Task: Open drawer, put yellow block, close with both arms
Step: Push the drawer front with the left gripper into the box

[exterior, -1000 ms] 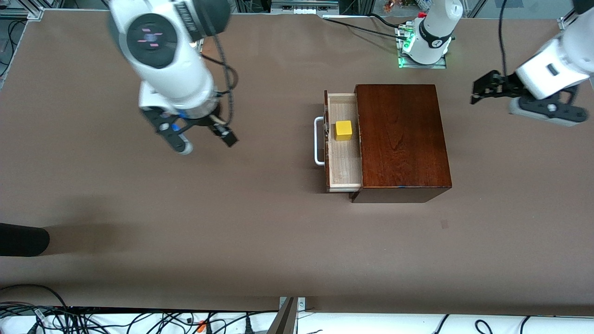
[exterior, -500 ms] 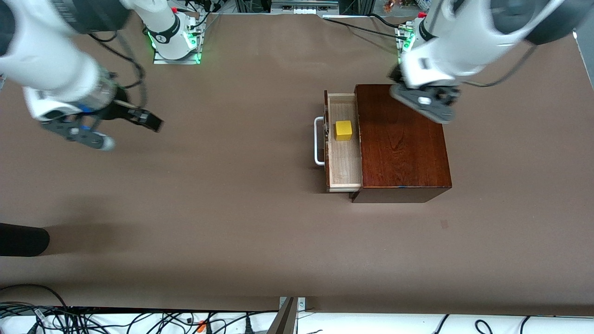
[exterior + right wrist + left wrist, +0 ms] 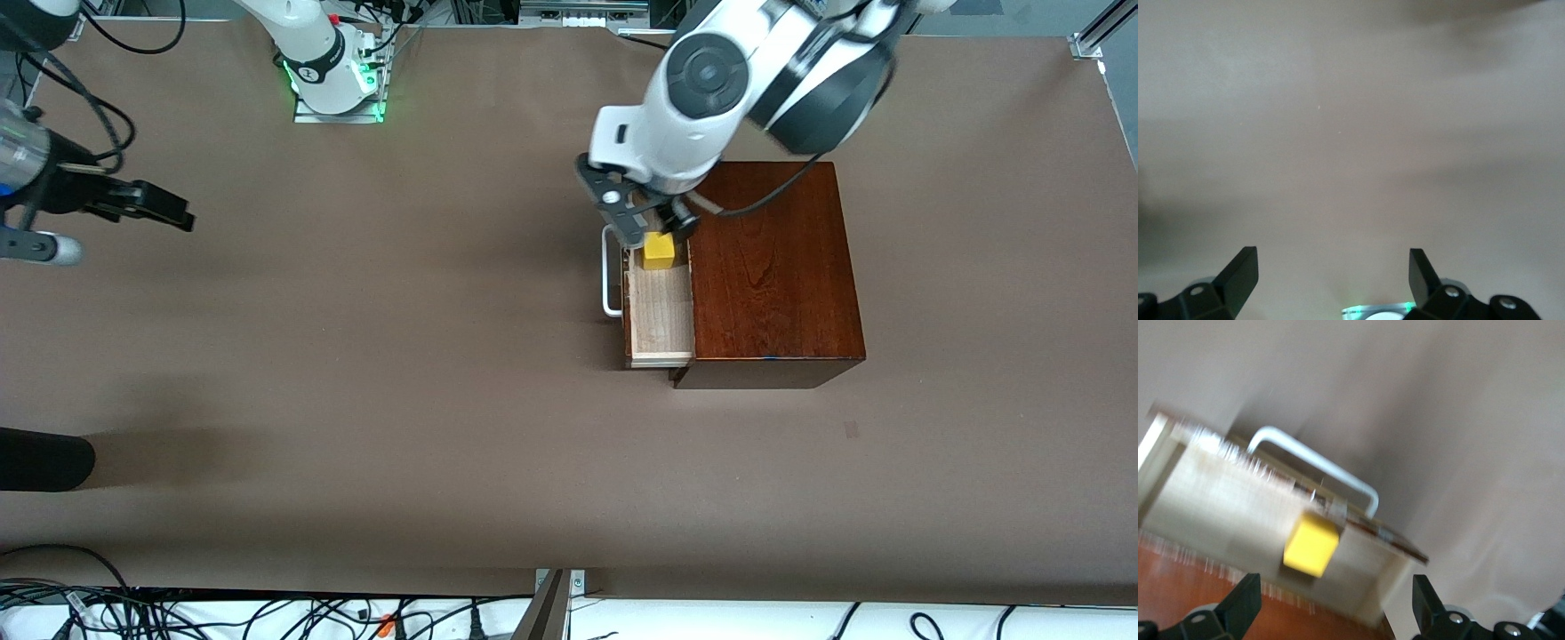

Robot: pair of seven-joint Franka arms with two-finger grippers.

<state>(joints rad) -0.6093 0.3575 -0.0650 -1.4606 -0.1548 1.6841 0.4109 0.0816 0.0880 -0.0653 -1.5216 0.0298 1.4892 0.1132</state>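
The drawer (image 3: pixel 660 311) stands pulled out of the dark wooden box (image 3: pixel 769 267), its white loop handle (image 3: pixel 610 276) pointing toward the right arm's end of the table. The yellow block (image 3: pixel 659 252) lies in the drawer, in the part farther from the front camera. My left gripper (image 3: pixel 651 227) hangs open high above the block and the drawer's end wall, gripping nothing. The left wrist view shows the block (image 3: pixel 1311 544), the handle (image 3: pixel 1318 460) and the open left gripper (image 3: pixel 1331 607). My right gripper (image 3: pixel 107 227) is open over bare table at the right arm's end; the right wrist view shows this right gripper (image 3: pixel 1331 273) open.
The right arm's green-lit base (image 3: pixel 333 80) stands at the table's back edge. A black object (image 3: pixel 44 458) juts in at the right arm's end, nearer the front camera. Cables (image 3: pixel 222 613) and a metal bracket (image 3: pixel 551 604) run along the front edge.
The left arm swung from beside the box, across its top, to above the drawer and block. The right arm drew away toward its own end of the table. Block and drawer stayed put.
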